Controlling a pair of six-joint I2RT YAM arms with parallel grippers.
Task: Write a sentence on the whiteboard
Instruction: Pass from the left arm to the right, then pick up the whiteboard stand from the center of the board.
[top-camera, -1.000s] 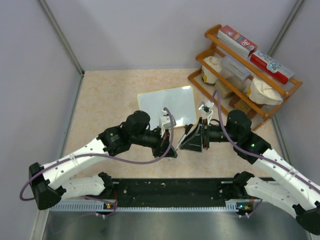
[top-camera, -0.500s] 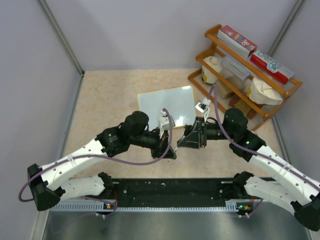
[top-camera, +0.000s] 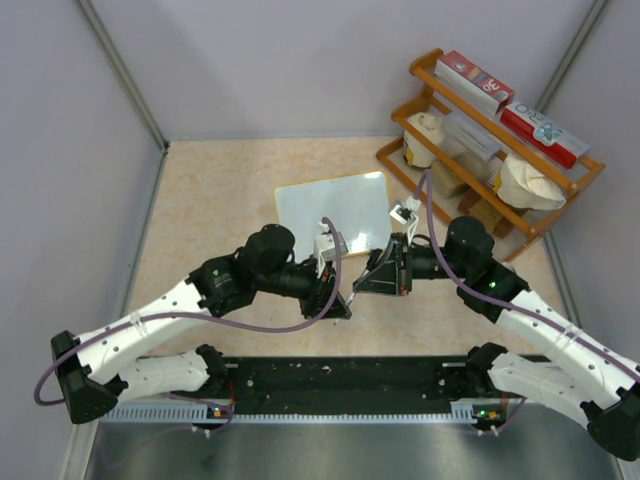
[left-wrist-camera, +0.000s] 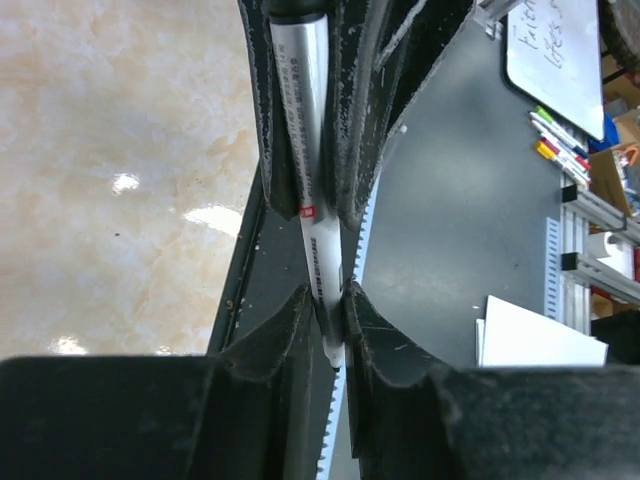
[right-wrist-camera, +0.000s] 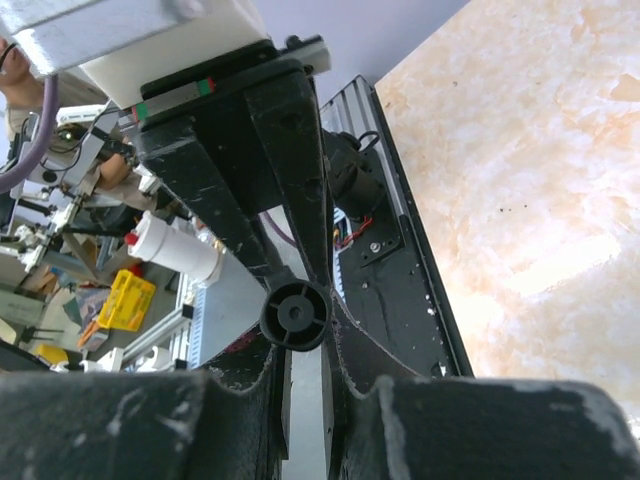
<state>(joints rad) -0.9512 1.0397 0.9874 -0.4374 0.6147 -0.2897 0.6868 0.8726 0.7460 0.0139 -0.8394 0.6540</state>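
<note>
The whiteboard (top-camera: 335, 210) lies flat on the table just beyond the two grippers, its white face bare in the top view. My left gripper (top-camera: 345, 300) and right gripper (top-camera: 366, 284) meet tip to tip in front of it, over the table. A grey-white marker (left-wrist-camera: 305, 150) runs between them. The left gripper (left-wrist-camera: 330, 310) is opening around its tapered tip end, and the right gripper's fingers (left-wrist-camera: 365, 100) clamp its barrel further up. In the right wrist view, the marker's black round end (right-wrist-camera: 296, 313) sits between the shut right gripper (right-wrist-camera: 305, 335) tips.
A wooden rack (top-camera: 397, 160) with boxes and bagged items stands at the back right, close to the whiteboard's right edge. Grey walls close in the left, back and right sides. The black base rail (top-camera: 340, 380) runs along the near edge.
The right gripper has moved a little left toward the left gripper and closed on the marker. The left gripper has begun to open and let go of the marker.
</note>
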